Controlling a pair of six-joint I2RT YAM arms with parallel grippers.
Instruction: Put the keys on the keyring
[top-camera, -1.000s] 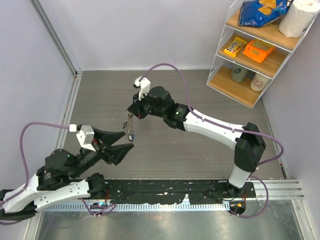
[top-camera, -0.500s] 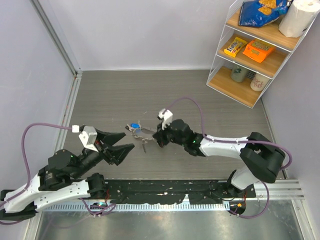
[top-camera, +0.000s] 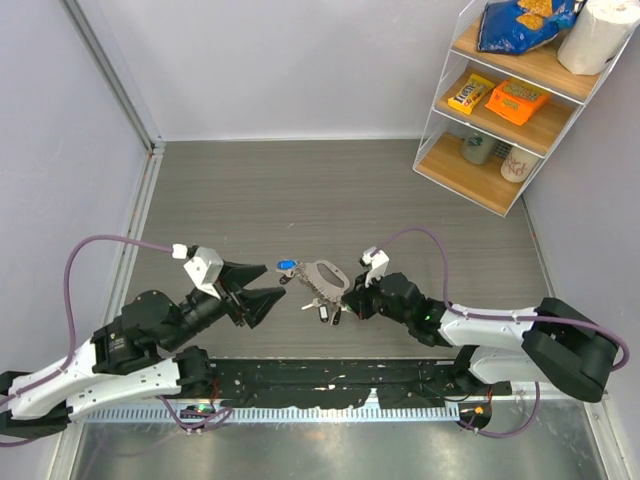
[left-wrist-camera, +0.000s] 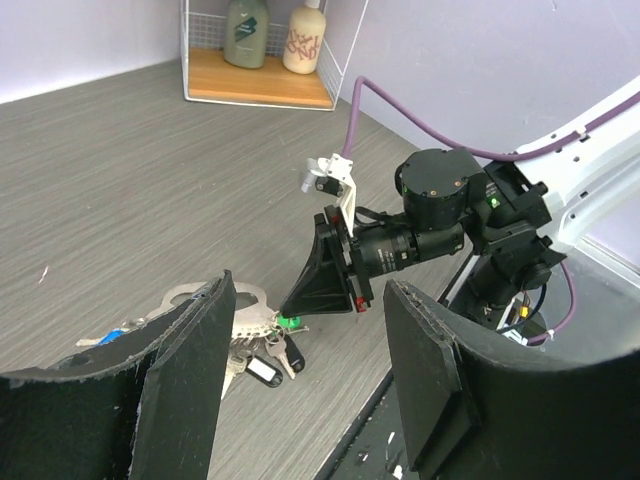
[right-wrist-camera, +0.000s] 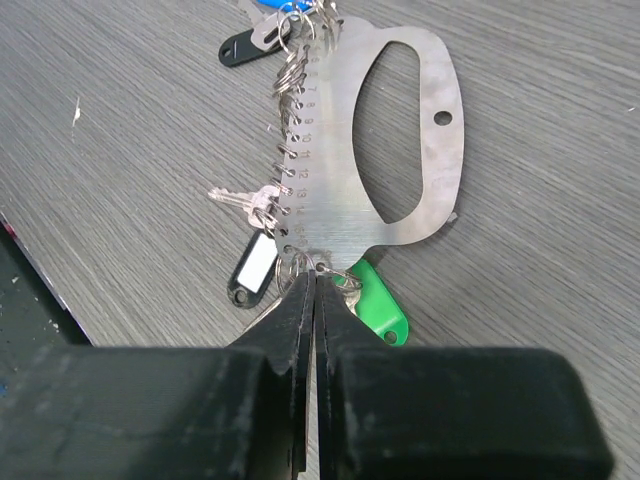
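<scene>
Two claws: right claw (right-wrist-camera: 315, 278) clamped on the keyring (right-wrist-camera: 335, 150) beside its keys (right-wrist-camera: 378, 305), left claw (top-camera: 273, 281) apart, empty.

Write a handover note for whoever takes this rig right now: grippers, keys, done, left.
Left gripper: open, empty, beside the plate's blue-tag end, gripping nothing.
Right gripper: shut on the near end of the flat silvery metal key plate with the oval cutout.
Where: the plate is low over the grey wood-grain table, just ahead of the arm bases; I cannot tell if it rests there.
Done: split rings along its hole row carry a silver key, green tag, white-labelled tag, blue tag, black tag.
Left: no loose key in view; check before going on.
</scene>
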